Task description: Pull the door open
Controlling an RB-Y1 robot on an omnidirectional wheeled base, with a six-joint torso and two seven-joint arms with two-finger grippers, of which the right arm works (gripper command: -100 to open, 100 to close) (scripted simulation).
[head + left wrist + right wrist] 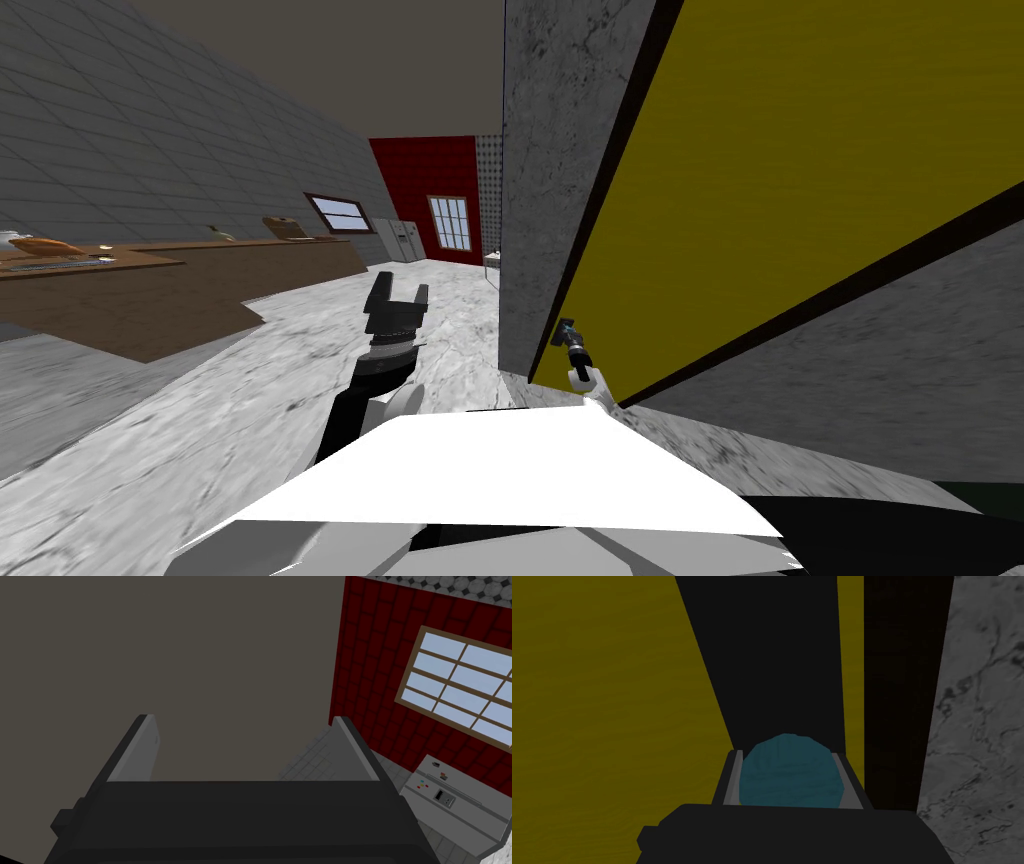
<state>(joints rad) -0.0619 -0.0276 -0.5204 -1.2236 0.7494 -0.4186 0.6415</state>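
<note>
Left gripper point(400, 288): raised beside the chest, fingers wide apart, holding nothing.

Right gripper point(787, 754): fingers pressed on both sides of the round teal knob point(789, 773). The knob sits at the dark-framed edge of the yellow wood-grain door point(800, 180), next to a marbled grey wall point(560, 150).

Step in hand: the pull. Judgement: a firm squeeze, drawn back along the door's arc rather than straight, or the round knob may slip out.

Room: long brown table point(150, 290) far left, marbled grey floor point(200, 430), dark red wall point(425, 170) with a window beyond.
</note>
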